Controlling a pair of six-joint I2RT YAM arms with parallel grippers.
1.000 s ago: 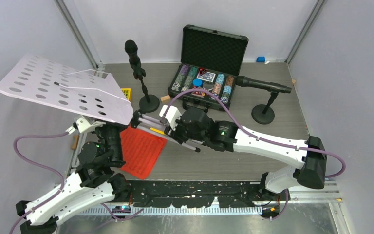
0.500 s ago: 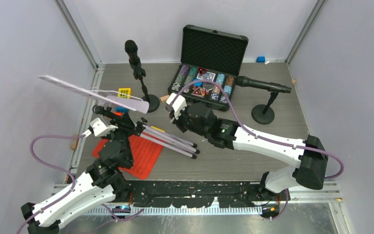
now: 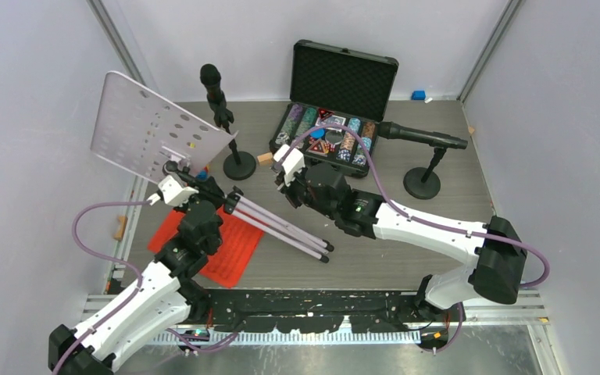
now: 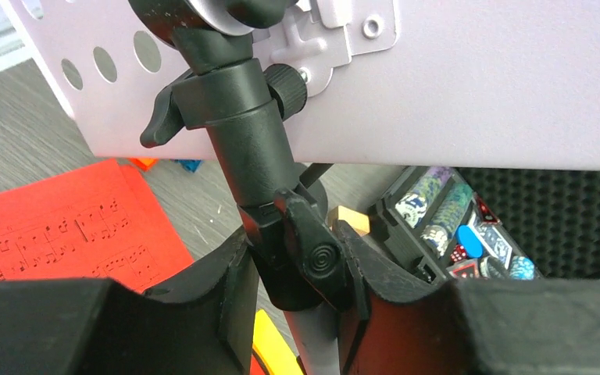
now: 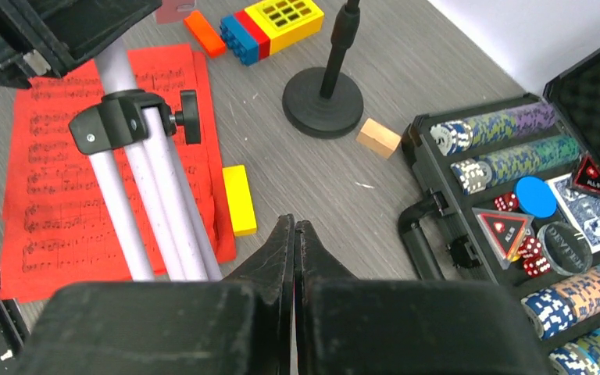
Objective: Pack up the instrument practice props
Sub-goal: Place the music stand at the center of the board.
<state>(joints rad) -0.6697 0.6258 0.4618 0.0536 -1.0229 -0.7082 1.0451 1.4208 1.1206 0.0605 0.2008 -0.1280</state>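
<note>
- Left of centre, about halfway up the frame, the left gripper (image 4: 297,269) has its jaws part-way apart and pinched on the black neck of the music rack (image 3: 152,133), just under the tilt joint. It's a solid hold, with one finger either side.
- Under that wrist, lower left of the overhead view, the red sheet-music pages (image 3: 234,250) lie flat on the table (image 3: 406,242).
- The silver legs (image 3: 281,226) are folded into one bundle. They slant from the left gripper down toward the lower centre of the frame and cross the corner of the red pages. From above I can't say whether their black tips touch the table or hang just over it.
- At the centre of the frame is the right gripper (image 5: 294,238), jaws pressed flat together with nothing between them. It sits just beyond the legs and clear of them.
- Its wrist view shows a yellow block (image 5: 238,199) right beside the edge of the red pages, and a wooden cube (image 5: 379,137) near a round black base.
- In the upper left, the rack's white punched plate tilts up steeply, its holes facing the overhead camera.
- Just behind the plate's right edge, the upright microphone (image 3: 211,78) stands on its pole, round base on the table.
- On the right of the frame, the second microphone (image 3: 422,137) lies level atop a short pole with a round base.
- Top centre, between the two microphones, the poker-chip case (image 3: 336,101) sits open with its lid up and its chips in rows.
</note>
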